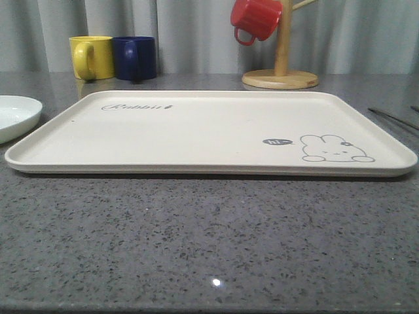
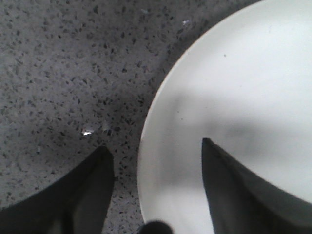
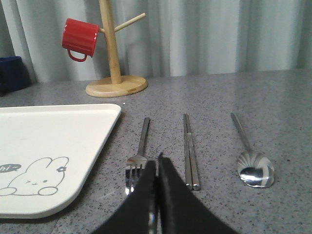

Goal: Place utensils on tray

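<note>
From the front view I see the tray (image 1: 196, 131) lying flat in the middle of the worktop (image 1: 196, 242), nothing on it, with a white plate (image 1: 16, 114) just off its left end, a yellow mug (image 1: 91, 57) and blue mug (image 1: 135, 57) near the far edge, and a red mug (image 1: 255, 18) hanging on a wooden mug tree (image 1: 281, 62). In the left wrist view my left hand (image 2: 153, 151) is released, its fingers (image 2: 92, 190) straddling the plate's rim. In the right wrist view my right hand (image 3: 157, 168) is clenched on nothing, just over the fork (image 3: 138, 158); the chopsticks (image 3: 190, 151) and spoon (image 3: 251, 156) lie beside it, all right of the tray.
</note>
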Available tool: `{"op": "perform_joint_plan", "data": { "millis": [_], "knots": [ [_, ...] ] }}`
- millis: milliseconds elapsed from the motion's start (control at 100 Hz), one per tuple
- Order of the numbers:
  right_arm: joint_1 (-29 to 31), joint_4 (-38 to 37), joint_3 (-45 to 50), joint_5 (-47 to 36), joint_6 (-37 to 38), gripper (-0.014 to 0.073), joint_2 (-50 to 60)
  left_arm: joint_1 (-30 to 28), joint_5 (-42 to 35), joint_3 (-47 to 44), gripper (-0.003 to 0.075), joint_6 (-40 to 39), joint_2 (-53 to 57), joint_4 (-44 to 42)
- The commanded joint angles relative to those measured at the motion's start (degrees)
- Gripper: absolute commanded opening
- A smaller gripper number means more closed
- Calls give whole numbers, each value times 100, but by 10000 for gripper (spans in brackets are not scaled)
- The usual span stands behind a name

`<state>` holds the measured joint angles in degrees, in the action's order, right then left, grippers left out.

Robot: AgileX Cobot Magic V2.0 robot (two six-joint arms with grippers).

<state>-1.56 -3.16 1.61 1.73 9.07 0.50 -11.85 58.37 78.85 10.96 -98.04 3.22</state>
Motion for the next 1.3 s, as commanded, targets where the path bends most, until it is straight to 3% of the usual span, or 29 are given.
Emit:
{"op": "perform_joint_plan", "data": {
  "millis": [0,270,340,500,780,1040,1290],
  "knots": [
    [26,8,-106,-525,-44,-78,103,-15,-186,193,389,14,123,56],
    [26,8,-106,-525,-44,-78,103,-18,-138,193,370,14,-19,44],
    [26,8,-106,-525,-44,-78,103,-18,-114,193,288,14,-19,44],
    [26,8,-106,-525,-44,-78,103,-18,-56,193,-13,144,-19,20],
    [26,8,-106,-525,-44,-78,103,-266,-8,193,-17,195,137,116],
    [26,8,-106,-525,-44,-78,103,-740,275,422,-17,922,742,1403],
    [26,8,-106,-525,-44,-78,103,-435,658,833,-18,1078,1085,2096]
  ]
}}
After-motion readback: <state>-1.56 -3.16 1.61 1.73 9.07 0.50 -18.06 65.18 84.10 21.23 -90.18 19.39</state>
